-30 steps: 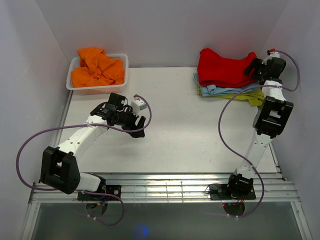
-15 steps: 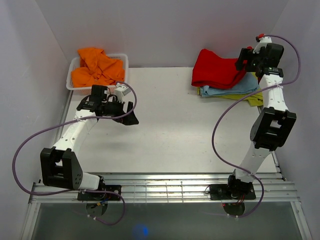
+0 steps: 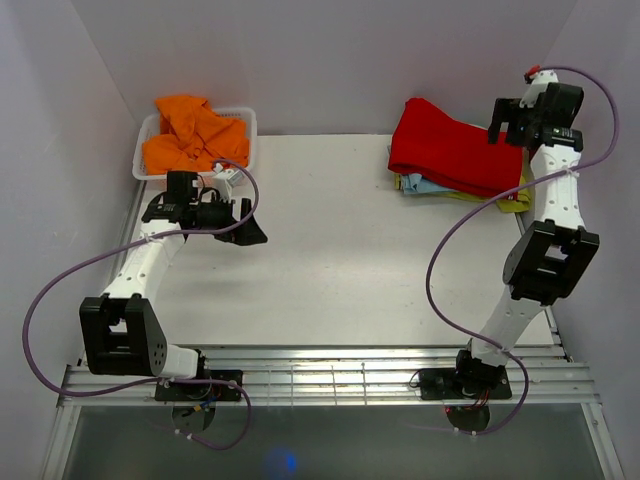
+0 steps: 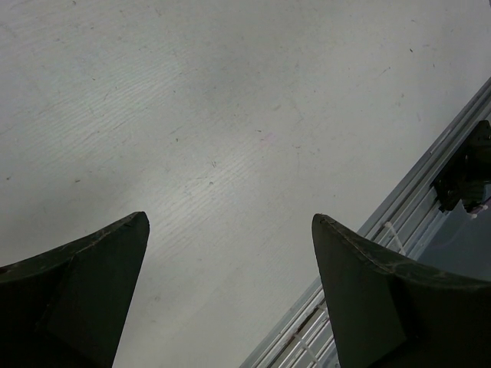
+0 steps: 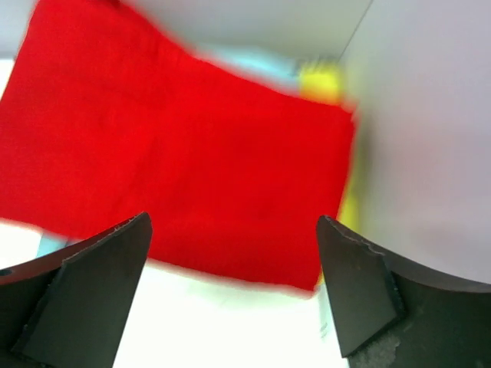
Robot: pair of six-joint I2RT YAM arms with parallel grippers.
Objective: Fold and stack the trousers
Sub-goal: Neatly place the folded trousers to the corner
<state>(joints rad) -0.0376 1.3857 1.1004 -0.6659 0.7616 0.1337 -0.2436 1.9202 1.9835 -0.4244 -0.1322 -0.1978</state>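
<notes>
A: The trousers (image 3: 452, 150) are seen folded into a flat red slab at the far right of the table (image 3: 350, 270). They are laid on top of a light blue garment (image 3: 420, 186) and a yellow garment (image 3: 512, 200).

B: And they are read as soft, light cloth: limp, nothing stiff in it. It is likely to slump or slide off the pile if it is dragged by one corner.

A: Where should it be taken hold of, if squaring up is wanted?

B: A pinch at a folded edge, through every layer, is advised, so that the fold is not pulled apart.

A: The right gripper (image 3: 503, 120) is held above the pile's far right side. Its fingers are spread wide, and nothing is caught between them.

B: The same is noted for the left gripper (image 3: 250, 228): it is parted wide and carries nothing. It is poised over bare table, near the basket (image 3: 146, 172) where the orange garment (image 3: 195, 130) is heaped.
</notes>
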